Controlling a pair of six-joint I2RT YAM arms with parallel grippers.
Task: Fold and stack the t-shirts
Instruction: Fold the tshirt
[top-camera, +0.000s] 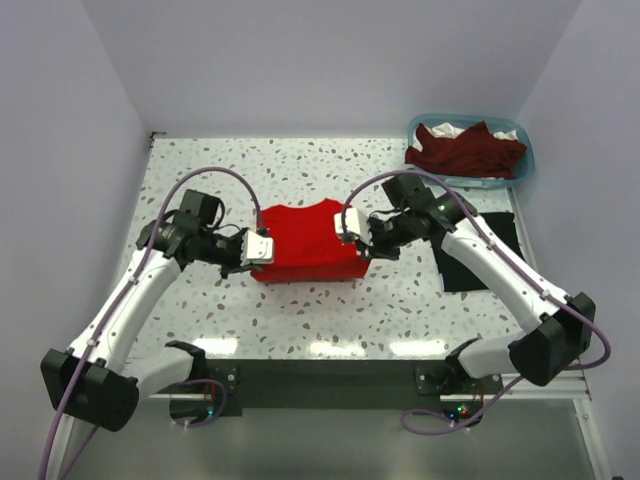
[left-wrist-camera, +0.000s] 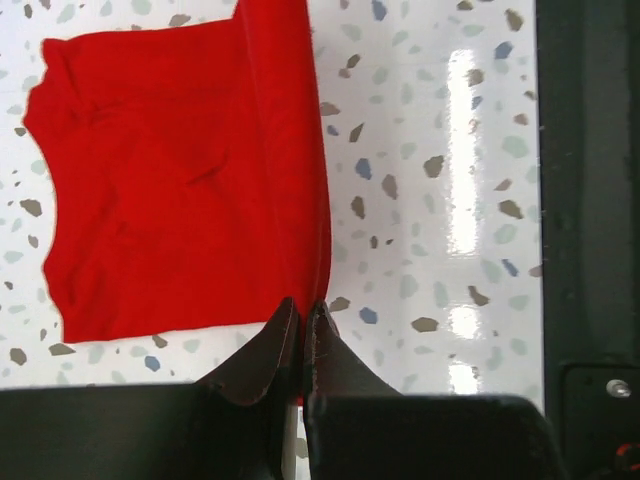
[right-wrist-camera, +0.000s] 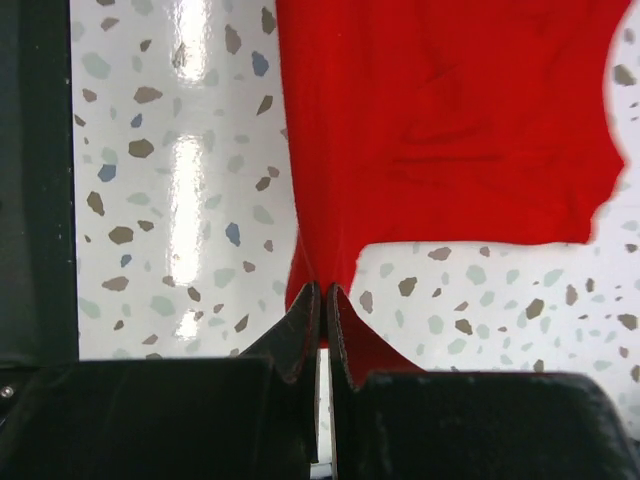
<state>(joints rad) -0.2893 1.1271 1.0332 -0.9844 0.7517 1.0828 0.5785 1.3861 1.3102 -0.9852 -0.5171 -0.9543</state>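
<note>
black fingers of the left gripper (left-wrist-camera: 302, 305) are seen pressed together on a folded edge of the bright red short-sleeved cloth t-shirt (left-wrist-camera: 150, 200), and the right gripper (right-wrist-camera: 323, 290) is likewise clamped on that shirt's opposite edge. the red garment is spread at the middle of the white speckled table (top-camera: 300, 170), gripped at its 9 o'clock and 3 o'clock sides. a black cloth t-shirt (top-camera: 503, 232) is laid flat at 3 o'clock of it, partly under the right arm (top-camera: 490, 265), while a dark maroon t-shirt (top-camera: 465, 150) is heaped in the light blue plastic basket (top-camera: 528, 150) at 1 o'clock.
</note>
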